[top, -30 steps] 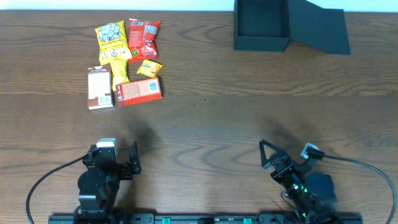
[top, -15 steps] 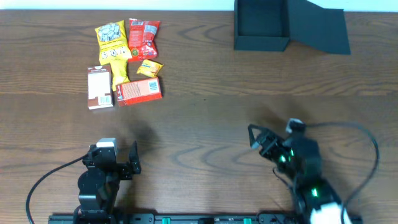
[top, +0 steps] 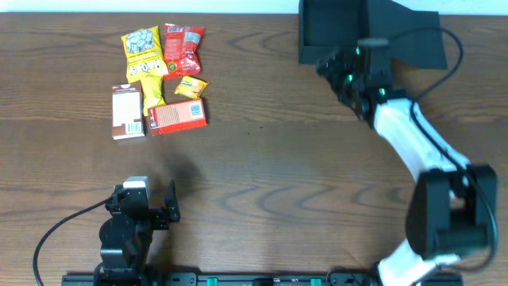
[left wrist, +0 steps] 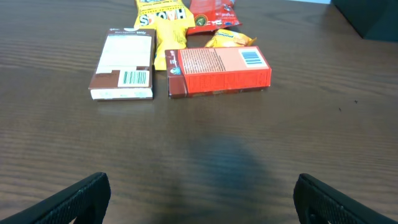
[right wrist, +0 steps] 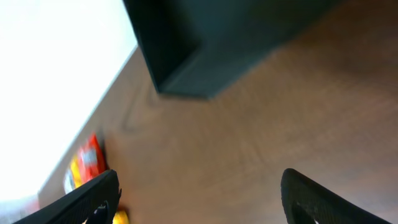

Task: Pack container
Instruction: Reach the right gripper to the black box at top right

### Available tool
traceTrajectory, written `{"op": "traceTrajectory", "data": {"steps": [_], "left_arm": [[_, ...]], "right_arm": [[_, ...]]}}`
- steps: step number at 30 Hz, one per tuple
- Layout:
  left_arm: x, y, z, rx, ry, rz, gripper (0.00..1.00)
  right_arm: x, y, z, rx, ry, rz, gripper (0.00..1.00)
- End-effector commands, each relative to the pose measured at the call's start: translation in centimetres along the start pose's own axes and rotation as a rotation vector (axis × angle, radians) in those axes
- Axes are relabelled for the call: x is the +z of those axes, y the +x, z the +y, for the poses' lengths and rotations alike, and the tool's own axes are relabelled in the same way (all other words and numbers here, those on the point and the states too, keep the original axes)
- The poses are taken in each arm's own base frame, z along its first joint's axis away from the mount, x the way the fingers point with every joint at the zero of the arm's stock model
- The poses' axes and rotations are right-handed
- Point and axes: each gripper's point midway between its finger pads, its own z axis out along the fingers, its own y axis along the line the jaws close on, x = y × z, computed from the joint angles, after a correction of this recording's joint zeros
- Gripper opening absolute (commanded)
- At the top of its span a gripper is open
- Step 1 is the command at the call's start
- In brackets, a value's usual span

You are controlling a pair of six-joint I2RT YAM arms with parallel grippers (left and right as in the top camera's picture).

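Container: one, lid open | cartons: two | packets: four | left gripper, right gripper: both wide, empty

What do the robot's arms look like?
The left gripper and right gripper have black fingers. The right arm has a white curved shell, small green lights and a thin black cable. The left arm is black with a pale grey block on top.

yellow bag: big dark letters, cut off by the frame edge, no full word legible
red-orange carton: barcode on pale patch at right end; fine print block unreadable
white-brown box: barcode near lower edge; print above too small
red packet: print blurred, unreadable
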Motion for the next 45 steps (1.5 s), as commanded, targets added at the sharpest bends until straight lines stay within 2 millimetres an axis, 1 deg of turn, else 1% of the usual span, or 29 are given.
{"op": "traceTrajectory", "data": {"steps": [1,4,6,10,12,14,18,20,22,27,29,33,39,42,45], "left_arm": [[0.2,0.5,0.4,-0.013,-0.018,0.008,0.95],[0.2,0.5,0.4,-0.013,-0.018,0.008,0.95],[0.2,0.5,0.4,-0.013,-0.018,0.008,0.95],[0.2,0.5,0.4,-0.013,-0.018,0.008,0.95],[0.2,0.5,0.4,-0.013,-0.018,0.008,0.95],[0.2,0.5,0.4,-0.013,-0.018,0.008,0.95],[0.2,0.5,0.4,-0.013,-0.018,0.008,0.95],[0.2,0.5,0.4,-0.013,-0.018,0.008,0.95],[0.2,0.5,0.4,-0.013,-0.018,0.008,0.95],[0.2,0.5,0.4,-0.013,-0.018,0.008,0.95],[0.2,0.5,0.4,-0.013,-0.018,0.008,0.95],[0.2,0.5,0.4,-0.013,-0.017,0.008,0.95],[0.2,0.5,0.4,-0.013,-0.018,0.008,0.95],[0.2,0.5,0.4,-0.013,-0.018,0.008,0.95],[0.2,0.5,0.4,-0.013,-0.018,0.008,0.95]], "right_arm": [[1.9,-3.8,0.9,0.121,0.016,-0.088,0.82],[4.5,-5.7,1.8,0.155,0.004,-0.098,0.80],[6.0,-6.4,2.8,0.154,-0.020,-0.089,0.75],[7.2,-8.3,5.0,0.140,-0.072,-0.116,0.66],[7.8,-9.1,5.4,0.135,-0.081,-0.136,0.65],[9.0,-9.5,4.7,0.139,-0.071,-0.138,0.64],[11.8,-8.9,1.9,0.159,-0.037,-0.089,0.65],[12.6,-8.7,0.6,0.170,-0.021,-0.066,0.66],[12.6,-8.4,-0.9,0.182,0.023,-0.040,0.68],[12.2,-7.1,-2.6,0.155,0.098,0.028,0.68],[12.0,-6.7,-2.9,0.141,0.121,0.048,0.68],[11.1,-6.0,-2.7,0.076,0.145,0.108,0.68],[8.4,-6.0,-1.6,-0.060,0.194,0.177,0.69],[7.1,-5.4,-1.8,-0.104,0.234,0.224,0.69],[6.2,-4.4,-2.8,-0.156,0.276,0.283,0.70]]}}
